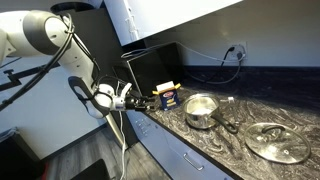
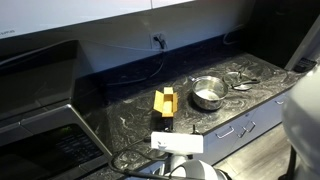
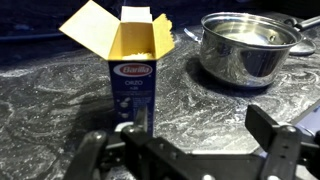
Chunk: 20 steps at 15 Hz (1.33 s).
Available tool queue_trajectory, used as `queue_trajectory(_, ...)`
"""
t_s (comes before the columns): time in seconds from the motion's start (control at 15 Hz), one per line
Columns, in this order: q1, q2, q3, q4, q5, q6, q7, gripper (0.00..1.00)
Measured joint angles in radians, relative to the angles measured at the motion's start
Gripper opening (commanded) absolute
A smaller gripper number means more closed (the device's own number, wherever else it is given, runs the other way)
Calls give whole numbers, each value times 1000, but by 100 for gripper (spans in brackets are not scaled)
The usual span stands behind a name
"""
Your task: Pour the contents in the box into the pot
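Tool, in an exterior view: we see the tool [image 1: 122,97] at the edge of the worktop [image 1: 230,150], at 9 o'clock of the box, near it but apart. Its fingers are too small here for us to judge.
Box, in an exterior view: the box [image 1: 168,96] stands upright, yellow flaps up, just in front of the black appliance [image 1: 152,68].
Pot, in an exterior view: the pot [image 1: 200,110] sits at 4 o'clock of the box, near it. The lid [image 1: 278,142] lies flat further along at 4 o'clock.
Box, in an exterior view: the box [image 2: 164,104] stands upright on the dark marbled worktop.
Pot, in an exterior view: the pot [image 2: 207,94] is at 2 o'clock of the box, apart from it.
Wrist, in an exterior view: the white wrist [image 2: 177,143] shows at 6 o'clock of the box; we cannot make out the fingers.
Tool, wrist view: the tool [image 3: 185,150] is spread wide, its fingers [image 3: 280,140] holding nothing.
Box, wrist view: the box [image 3: 133,75] stands at 11 o'clock of the tool, apart from both fingers, flaps folded outward.
Inside the box, wrist view: we see pale loose filling against the yellow walls.
Pot, wrist view: the pot [image 3: 245,48] stands at 1 o'clock of the tool, its inside shiny steel.
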State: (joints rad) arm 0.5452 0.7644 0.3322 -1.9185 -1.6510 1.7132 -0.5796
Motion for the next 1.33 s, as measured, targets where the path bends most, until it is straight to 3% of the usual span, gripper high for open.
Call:
queue_trajectory(0.2,2,45,-2,59,-1,-23,-5,100)
queue_trajectory(0.93,0,91,-4,103,-10,-23,1,100)
queue_trajectory(1.33,-2,125,-21,155,-109,50,0,100)
